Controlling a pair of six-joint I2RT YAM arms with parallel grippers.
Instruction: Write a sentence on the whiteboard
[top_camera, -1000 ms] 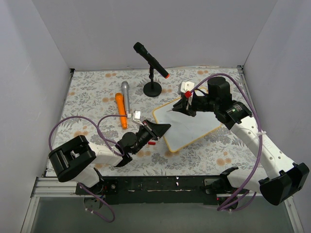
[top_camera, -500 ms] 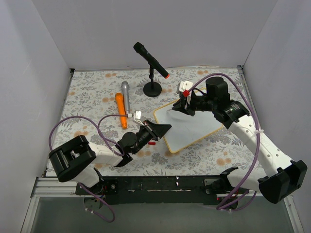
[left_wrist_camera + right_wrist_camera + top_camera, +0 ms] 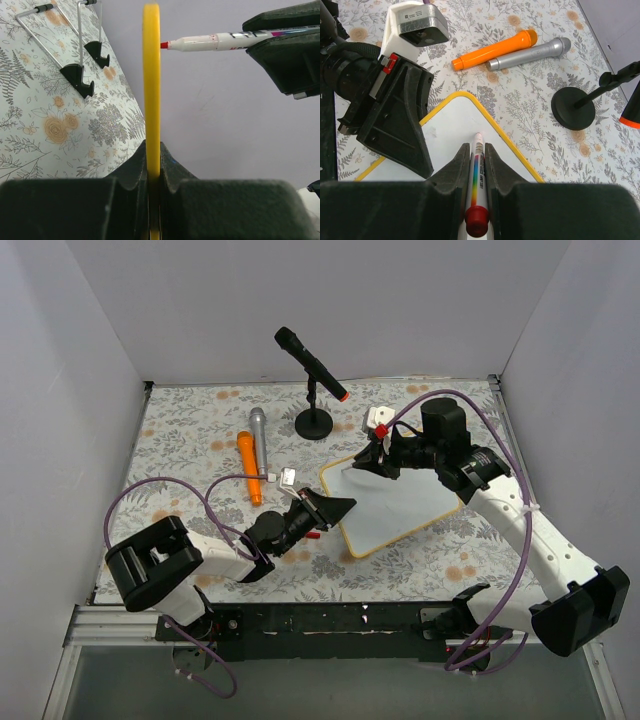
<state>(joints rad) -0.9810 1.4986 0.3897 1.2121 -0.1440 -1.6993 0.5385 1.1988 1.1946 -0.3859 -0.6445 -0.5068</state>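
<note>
The whiteboard (image 3: 395,502), white with a thin yellow rim, is held up above the middle of the table. Its face is blank: no sentence shows on it. My left gripper (image 3: 333,506) is shut on the board's near left rim, which shows edge-on in the left wrist view (image 3: 151,75). My right gripper (image 3: 372,462) is shut on a white marker (image 3: 478,175) with a red end and a rainbow stripe. The marker's red tip (image 3: 163,45) points at the board's far left corner (image 3: 465,107), close to its surface.
An orange microphone (image 3: 247,467) and a silver microphone (image 3: 258,436) lie left of the board. A black microphone on a round stand (image 3: 313,422) is behind it. White walls enclose the table.
My right gripper has moved slightly towards the far left with the marker. The whiteboard has shifted a little with my left gripper's hold.
</note>
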